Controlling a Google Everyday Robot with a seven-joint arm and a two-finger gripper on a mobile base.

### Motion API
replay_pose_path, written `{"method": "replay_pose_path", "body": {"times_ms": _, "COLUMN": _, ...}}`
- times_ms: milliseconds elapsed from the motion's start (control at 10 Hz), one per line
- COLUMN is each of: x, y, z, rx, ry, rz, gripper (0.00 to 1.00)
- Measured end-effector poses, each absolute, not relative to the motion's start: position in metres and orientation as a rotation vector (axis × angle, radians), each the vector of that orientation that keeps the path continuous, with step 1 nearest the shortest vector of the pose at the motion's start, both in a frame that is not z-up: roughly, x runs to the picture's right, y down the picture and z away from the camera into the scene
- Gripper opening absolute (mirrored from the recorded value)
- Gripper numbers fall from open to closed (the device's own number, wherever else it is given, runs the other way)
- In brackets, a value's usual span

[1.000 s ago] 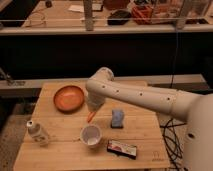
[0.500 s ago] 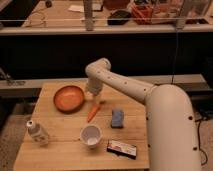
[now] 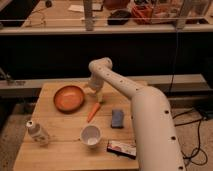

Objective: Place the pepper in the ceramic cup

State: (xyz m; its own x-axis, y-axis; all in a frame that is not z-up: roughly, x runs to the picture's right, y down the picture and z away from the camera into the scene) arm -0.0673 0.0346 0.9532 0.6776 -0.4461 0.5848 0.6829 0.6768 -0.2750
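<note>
The pepper is a slim orange tapered piece lying on the wooden table, between the orange bowl and the blue sponge. The ceramic cup is small, round and white. It stands upright just in front of the pepper with nothing inside. My gripper hangs from the white arm just above and behind the pepper's far end, next to the bowl's right rim. The pepper lies on the table apart from the cup.
An orange-brown bowl sits at the back left of the table. A clear bottle with a white cap stands front left. A blue sponge lies right of the pepper and a flat packet lies at the front.
The arm has swung back and away from the cup area, lowering my gripper toward the bowl's side. The pepper stays lying on the table. Little has moved in the last half second.
</note>
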Motion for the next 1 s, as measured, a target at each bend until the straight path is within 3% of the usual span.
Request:
{"method": "replay_pose_path", "body": {"times_ms": 500, "x": -0.052, "y": 0.090, "z": 0.905, "rx": -0.544, "ry": -0.570, "rz": -0.741, "gripper": 0.80}}
{"method": "replay_pose_path", "body": {"times_ms": 1000, "x": -0.060, "y": 0.105, "z": 0.906, "rx": -0.620, "ry": -0.593, "rz": -0.766, "gripper": 0.78}}
